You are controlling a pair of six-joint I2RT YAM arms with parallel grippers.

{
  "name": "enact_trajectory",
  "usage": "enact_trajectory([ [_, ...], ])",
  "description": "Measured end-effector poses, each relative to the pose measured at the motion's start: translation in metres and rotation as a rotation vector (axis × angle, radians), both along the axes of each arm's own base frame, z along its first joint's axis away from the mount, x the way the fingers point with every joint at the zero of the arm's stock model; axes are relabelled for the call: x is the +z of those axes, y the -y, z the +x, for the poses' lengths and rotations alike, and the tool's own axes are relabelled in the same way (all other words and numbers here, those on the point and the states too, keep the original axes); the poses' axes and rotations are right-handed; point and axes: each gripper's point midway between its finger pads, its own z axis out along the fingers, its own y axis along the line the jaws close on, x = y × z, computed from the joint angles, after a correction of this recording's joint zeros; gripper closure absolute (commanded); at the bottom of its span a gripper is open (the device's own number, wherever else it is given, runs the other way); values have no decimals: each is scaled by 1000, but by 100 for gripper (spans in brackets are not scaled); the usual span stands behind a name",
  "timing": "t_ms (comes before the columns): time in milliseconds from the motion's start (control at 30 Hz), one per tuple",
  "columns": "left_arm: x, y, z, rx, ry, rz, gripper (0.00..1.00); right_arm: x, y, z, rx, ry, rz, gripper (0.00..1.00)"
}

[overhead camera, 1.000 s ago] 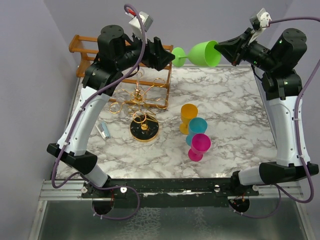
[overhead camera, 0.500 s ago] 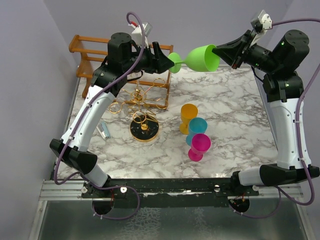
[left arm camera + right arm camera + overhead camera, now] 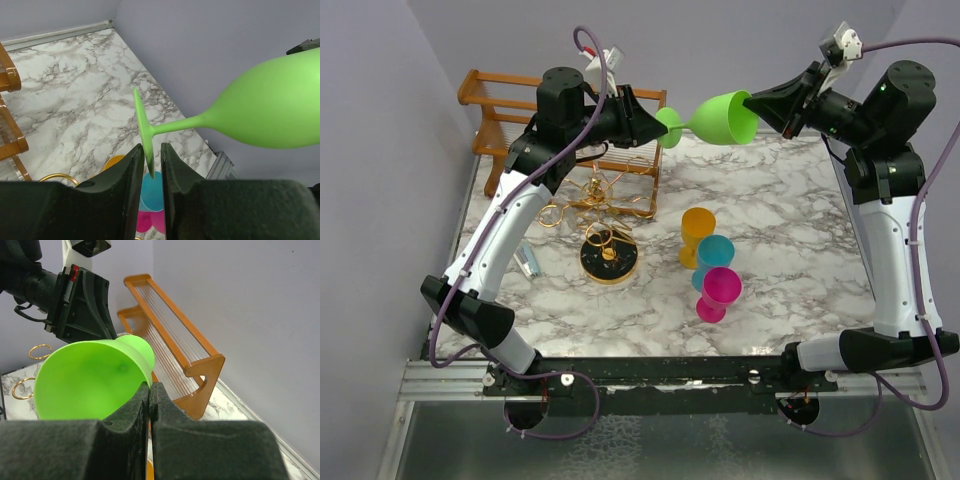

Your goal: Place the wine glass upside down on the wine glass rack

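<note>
left gripper (image 3: 152, 161) moved in, jaws narrowed round glass (image 3: 725, 115) foot; clamped or not, cannot tell. right gripper (image 3: 756, 103) pinched on rim, holding glass sideways aloft, likely for handover. rack (image 3: 608, 256) below, well apart, empty.

The green plastic wine glass (image 3: 720, 115) lies sideways above the marble counter's (image 3: 790, 230) 12 o'clock edge, foot at 9 o'clock between the left tool's (image 3: 655, 125) fingers, rim at 3 o'clock in the right tool (image 3: 760, 105). The gold wire rack with round black base (image 3: 608, 260) stands at 9 o'clock of three close-together plastic cups (image 3: 716, 252), with the orange-brown wooden rail frame (image 3: 490, 100) at its 11 o'clock.
</note>
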Motion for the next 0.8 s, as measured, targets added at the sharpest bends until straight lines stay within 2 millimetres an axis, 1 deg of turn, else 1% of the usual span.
enact_trajectory([
  [67, 1, 1, -1, -6, -4, -9, 83, 1, 0, -1, 0, 2, 0, 99],
  [200, 4, 2, -1, -11, -2, -21, 100, 2, 0, -4, 4, 9, 1, 99],
  [300, 5, 2, -1, -14, -3, -29, 100, 2, -1, -9, 15, 13, -1, 97],
  [467, 7, -4, 4, -11, 8, -36, 100, 0, -1, -11, 24, 25, -16, 72],
  [500, 7, -6, 5, -11, 11, -36, 100, 0, -1, -11, 25, 29, -21, 66],
  [633, 8, -26, 13, 18, 22, -35, 100, -2, -1, -14, 35, 47, -40, 47],
  [733, 13, -47, 22, 61, 55, -22, 100, -4, -1, -18, 36, 55, -54, 38],
  [800, 17, -61, 25, 90, 90, -5, 100, -3, 0, -21, 35, 62, -62, 35],
])
